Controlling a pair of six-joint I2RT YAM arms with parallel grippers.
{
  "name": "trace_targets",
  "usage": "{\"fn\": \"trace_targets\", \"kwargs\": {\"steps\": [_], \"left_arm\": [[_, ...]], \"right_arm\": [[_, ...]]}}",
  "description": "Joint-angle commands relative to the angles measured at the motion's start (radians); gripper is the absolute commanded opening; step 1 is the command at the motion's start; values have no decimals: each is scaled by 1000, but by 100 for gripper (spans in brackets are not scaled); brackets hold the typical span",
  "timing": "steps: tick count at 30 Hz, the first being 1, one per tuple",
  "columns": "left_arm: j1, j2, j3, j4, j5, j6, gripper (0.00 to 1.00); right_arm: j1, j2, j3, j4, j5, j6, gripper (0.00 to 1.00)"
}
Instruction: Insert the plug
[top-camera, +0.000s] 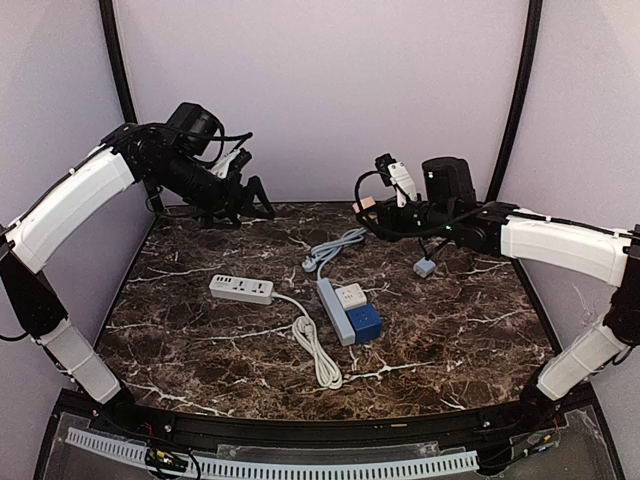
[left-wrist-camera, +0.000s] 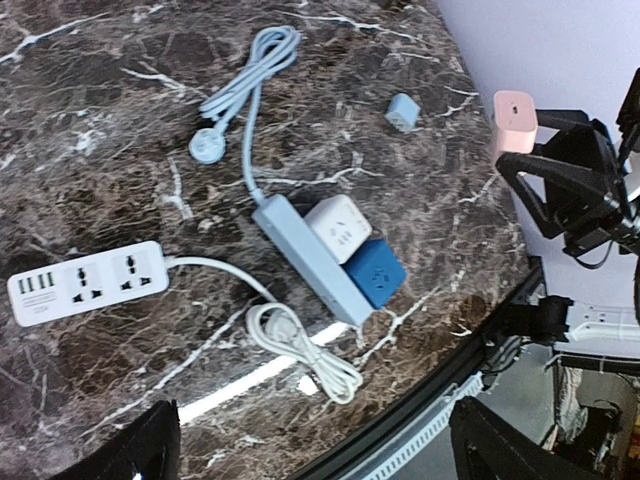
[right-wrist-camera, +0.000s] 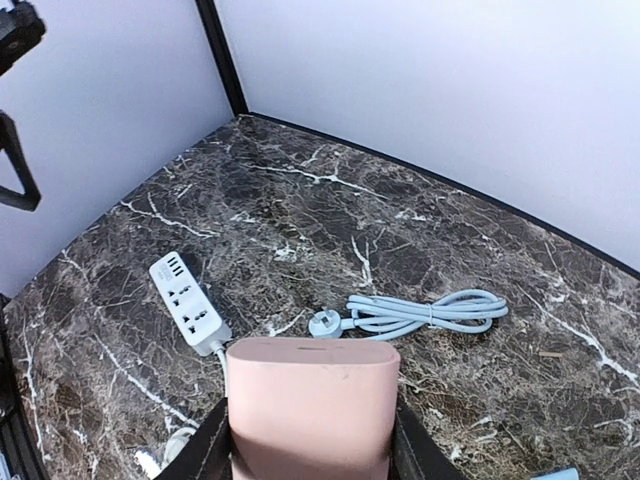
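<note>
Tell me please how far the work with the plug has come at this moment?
Done: the pink plug is off the table, the right jaws shut on it. In hand: it hangs in the air, in no socket. To do: lower it to a free socket, perhaps on the white strip, and push it in. The left jaws stand open, empty.

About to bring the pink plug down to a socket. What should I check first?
1. Grip on the pink plug: ok, right gripper shut on it, held in the air.
2. Free socket: ok, both sockets on the white power strip are empty.
3. Pin orientation: cannot tell, pins hidden.
4. Strip braced: not ok, nothing holds it; left gripper is open, raised at the rear left.
5. Cord off the sockets: ok, coiled beside the strip.
</note>
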Motion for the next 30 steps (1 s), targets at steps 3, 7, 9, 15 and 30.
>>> {"fn": "trace_targets", "kwargs": {"steps": [3, 7, 9, 15, 30], "left_arm": [[3, 1, -14, 126, 238, -85, 92], [-15, 10, -3, 160, 268, -117, 91], [-35, 20, 6, 178, 279, -134, 91], [-133, 84, 81, 197, 257, -163, 90], [-262, 157, 150, 221, 248, -202, 81]], "right_arm": [[34, -134, -91, 98, -54, -99, 20], [57, -191, -134, 115, -55, -119, 20], [81, -218, -150, 118, -59, -140, 20], [152, -285, -195, 134, -66, -215, 20], [232, -333, -207, 80, -92, -244, 19]]}}
